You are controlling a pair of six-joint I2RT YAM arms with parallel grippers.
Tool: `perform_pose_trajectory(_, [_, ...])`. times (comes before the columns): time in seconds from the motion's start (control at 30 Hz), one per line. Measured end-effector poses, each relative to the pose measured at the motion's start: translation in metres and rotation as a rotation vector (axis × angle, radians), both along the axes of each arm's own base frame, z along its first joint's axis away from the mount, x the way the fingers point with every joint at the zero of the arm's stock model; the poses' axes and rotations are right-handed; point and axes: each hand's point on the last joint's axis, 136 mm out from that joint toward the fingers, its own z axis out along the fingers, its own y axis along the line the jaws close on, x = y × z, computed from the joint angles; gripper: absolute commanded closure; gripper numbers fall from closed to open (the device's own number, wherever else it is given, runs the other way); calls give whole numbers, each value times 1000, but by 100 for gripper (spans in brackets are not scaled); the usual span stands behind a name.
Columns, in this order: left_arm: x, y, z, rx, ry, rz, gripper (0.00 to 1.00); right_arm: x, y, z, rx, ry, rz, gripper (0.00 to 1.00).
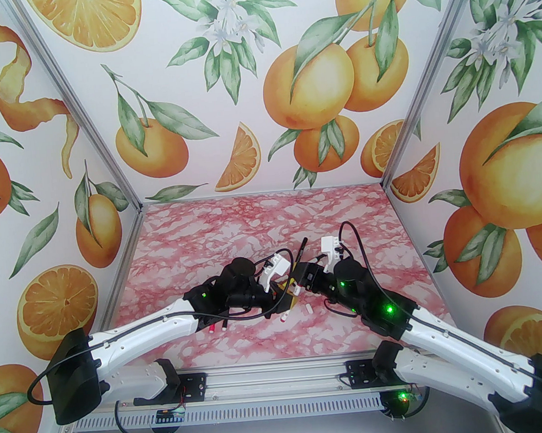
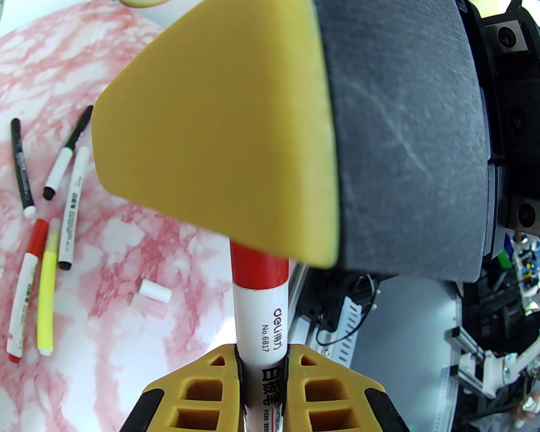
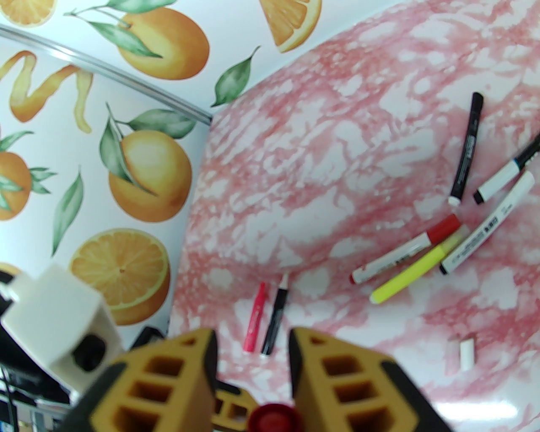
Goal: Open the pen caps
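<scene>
We find the left gripper (image 2: pixel 261 358) clamped on the white plastic marker barrel (image 2: pixel 260 325), raised above the table. The marker's short red cylindrical plastic cap (image 2: pixel 259 270) sits just past that grip, inside the right gripper (image 3: pixel 253 337), whose jaws stand apart either side of it. We judge the cap light, rigid, smooth and friction-fitted. It should be gripped squarely on its sides and pulled along the barrel. Beyond, a loose white cylindrical cap (image 2: pixel 155 291) and capped markers (image 2: pixel 45 295) lie on the pink marbled tabletop (image 2: pixel 126 219).

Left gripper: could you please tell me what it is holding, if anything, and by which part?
The left gripper is shut on a white marker, clamping its printed white barrel some way below the red cap.
</scene>
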Motion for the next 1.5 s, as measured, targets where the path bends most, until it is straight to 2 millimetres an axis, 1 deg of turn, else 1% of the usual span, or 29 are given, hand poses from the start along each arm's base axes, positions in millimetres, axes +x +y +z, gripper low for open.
perform_pose_trajectory(0.13, [0,0,0,0,-1,0,84,0,0,0,-1,1,-1,65])
perform_pose_trajectory(0.6, [0,0,0,0,-2,0,83,1,0,-3,-8,6,-4,77])
perform_pose_trajectory(0.67, [0,0,0,0,-2,0,78,1,0,-3,-8,6,-3,79])
perform_pose_trajectory(0.73, [0,0,0,0,-2,0,70,1,0,-3,-9,6,-3,81])
perform_pose_trajectory(0.87, [0,0,0,1,-5,1,64,2,-2,-3,-14,4,-10,83])
perform_pose_trajectory(0.97, [0,-2,-2,4,2,-1,56,1,-3,0,-2,-4,-15,83])
perform_pose_trajectory(1.0, [0,-2,-3,2,7,0,55,1,-4,2,2,-7,-15,83])
perform_pose_trajectory(1.03, [0,-4,-3,-1,9,-1,56,1,-4,4,10,-12,-16,84])
perform_pose_trajectory(1.17, [0,-7,1,-21,10,0,69,0,-5,8,28,-17,-20,85])
perform_pose_trajectory(1.2, [0,-8,2,-27,9,0,72,0,-6,8,31,-18,-21,85])
perform_pose_trajectory(1.27, [0,-10,5,-39,4,0,84,0,-7,7,32,-14,-26,86])
perform_pose_trajectory(1.33, [0,-10,5,-43,11,2,91,1,-8,6,36,-10,-33,87])
perform_pose_trajectory(1.43, [-1,-11,5,-41,3,-2,95,2,-9,5,46,-9,-42,88])
perform_pose_trajectory(1.5, [-2,-11,4,-34,-5,-4,96,1,-11,4,48,-11,-47,89])
